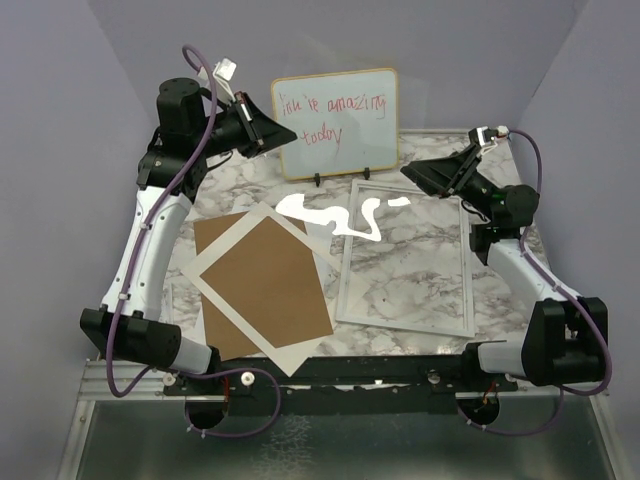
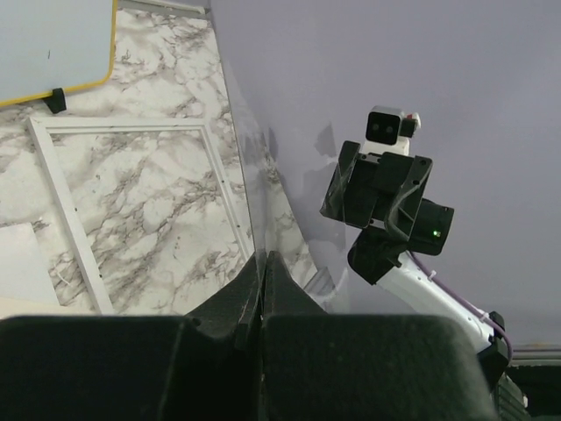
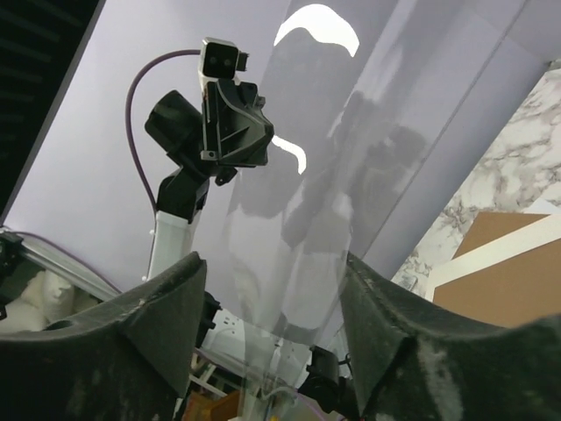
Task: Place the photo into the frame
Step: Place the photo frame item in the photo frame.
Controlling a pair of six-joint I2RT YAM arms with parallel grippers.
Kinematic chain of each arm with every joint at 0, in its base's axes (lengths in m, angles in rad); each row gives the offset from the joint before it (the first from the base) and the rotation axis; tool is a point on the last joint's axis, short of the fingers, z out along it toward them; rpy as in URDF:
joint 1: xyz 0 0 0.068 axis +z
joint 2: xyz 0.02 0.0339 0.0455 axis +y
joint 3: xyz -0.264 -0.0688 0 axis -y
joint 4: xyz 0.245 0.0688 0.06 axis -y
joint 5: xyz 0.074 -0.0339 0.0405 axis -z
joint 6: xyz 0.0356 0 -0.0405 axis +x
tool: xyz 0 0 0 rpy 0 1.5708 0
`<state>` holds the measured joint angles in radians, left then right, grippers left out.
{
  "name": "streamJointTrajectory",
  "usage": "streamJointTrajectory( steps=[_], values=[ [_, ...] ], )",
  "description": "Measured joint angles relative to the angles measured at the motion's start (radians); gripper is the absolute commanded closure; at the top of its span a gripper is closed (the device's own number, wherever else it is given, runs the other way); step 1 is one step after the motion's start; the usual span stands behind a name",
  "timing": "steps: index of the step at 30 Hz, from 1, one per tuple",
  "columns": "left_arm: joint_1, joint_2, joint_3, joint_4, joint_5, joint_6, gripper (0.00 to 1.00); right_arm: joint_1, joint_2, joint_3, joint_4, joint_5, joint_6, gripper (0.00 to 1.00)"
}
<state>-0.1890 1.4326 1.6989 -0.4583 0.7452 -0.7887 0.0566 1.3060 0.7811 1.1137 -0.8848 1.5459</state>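
Note:
The frame (image 1: pixel 344 255) is a thin white rim lying flat on the marble table right of centre; it also shows in the left wrist view (image 2: pixel 66 206). A clear glossy pane (image 1: pixel 335 215) hangs above the table between the two arms, throwing white glare. My left gripper (image 1: pixel 283 135) is raised at the back left and shut on one edge of this pane (image 2: pixel 254 175), its fingers (image 2: pixel 263 259) pressed together. My right gripper (image 1: pixel 405 172) is open at the back right, and the pane's other end (image 3: pixel 298 219) lies loose between its fingers (image 3: pixel 272 263). The photo is out of view.
A white mat (image 1: pixel 235 325) with a cut-out window lies tilted at the front left over a brown backing board (image 1: pixel 265 285). A wood-edged whiteboard (image 1: pixel 338 122) with red handwriting stands against the back wall. Purple walls close in on both sides.

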Motion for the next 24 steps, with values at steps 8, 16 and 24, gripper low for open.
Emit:
streamJointTrajectory(
  steps=[8, 16, 24],
  values=[
    [-0.001, -0.001, -0.019, 0.008, 0.007, -0.005, 1.00, 0.000, 0.024, 0.007, 0.024, -0.024, 0.029, 0.55],
    [0.000, -0.014, -0.097, 0.039, 0.015, -0.025, 0.79, 0.000, 0.064, 0.088, -0.103, -0.066, -0.026, 0.97],
    [0.000, -0.038, -0.211, 0.057, 0.003, 0.002, 0.25, -0.001, 0.026, 0.148, -0.660, -0.058, -0.379, 0.99]
  ],
)
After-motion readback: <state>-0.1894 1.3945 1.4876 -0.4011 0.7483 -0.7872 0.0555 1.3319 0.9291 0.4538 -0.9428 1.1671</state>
